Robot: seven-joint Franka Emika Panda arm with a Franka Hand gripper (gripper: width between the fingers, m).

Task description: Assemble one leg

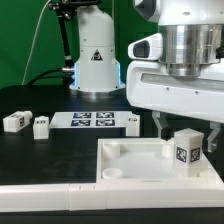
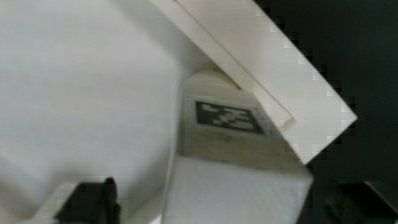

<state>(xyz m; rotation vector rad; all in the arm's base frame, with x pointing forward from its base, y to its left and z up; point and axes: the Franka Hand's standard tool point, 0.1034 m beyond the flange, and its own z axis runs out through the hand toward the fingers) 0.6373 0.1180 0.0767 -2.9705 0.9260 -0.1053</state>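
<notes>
A small white leg (image 1: 187, 152) with a black-and-white tag stands upright on the large white tabletop (image 1: 120, 160), near its corner at the exterior view's right. My gripper (image 1: 187, 138) straddles the top of this leg. The jaws stand open, with a gap showing on at least one side of the leg. In the wrist view the leg (image 2: 228, 125) runs down between the two dark fingers (image 2: 93, 200), and my gripper (image 2: 214, 208) is centred over it. The tabletop's raised rim (image 2: 267, 70) runs just beside the leg.
Three more white legs lie on the black table: two at the exterior view's left (image 1: 14, 121) (image 1: 41, 126), one by the marker board's right end (image 1: 128, 121). The marker board (image 1: 92, 120) lies behind the tabletop. The robot base (image 1: 95, 60) stands at the back.
</notes>
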